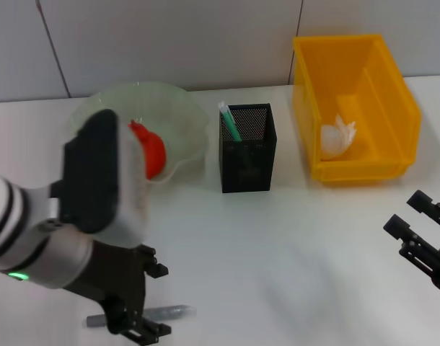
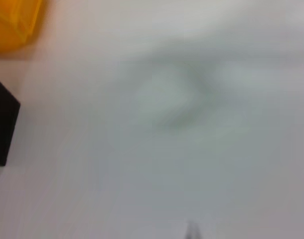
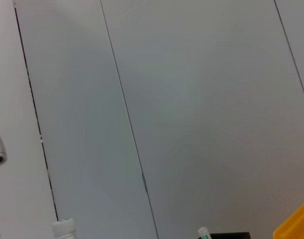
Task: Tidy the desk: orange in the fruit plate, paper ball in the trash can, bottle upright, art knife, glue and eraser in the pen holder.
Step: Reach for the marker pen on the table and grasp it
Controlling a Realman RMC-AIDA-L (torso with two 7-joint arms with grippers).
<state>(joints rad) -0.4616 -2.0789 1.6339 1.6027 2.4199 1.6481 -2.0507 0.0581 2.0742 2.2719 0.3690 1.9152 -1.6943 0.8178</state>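
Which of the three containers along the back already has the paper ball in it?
The yellow trash can, rightmost; the white paper ball lies inside.

Materials, desk surfaces

Trash can (image 1: pixel 382 86) showing glossy yellow plastic; pen holder (image 1: pixel 247 150) showing matt black metal mesh; fruit plate (image 1: pixel 184 119) looking like translucent glass; paper ball (image 1: pixel 337 137) looking crumpled.

A white tabletop (image 1: pixel 278 245) meets a pale grey panelled wall (image 1: pixel 169 43); thin dark seams divide the panels.
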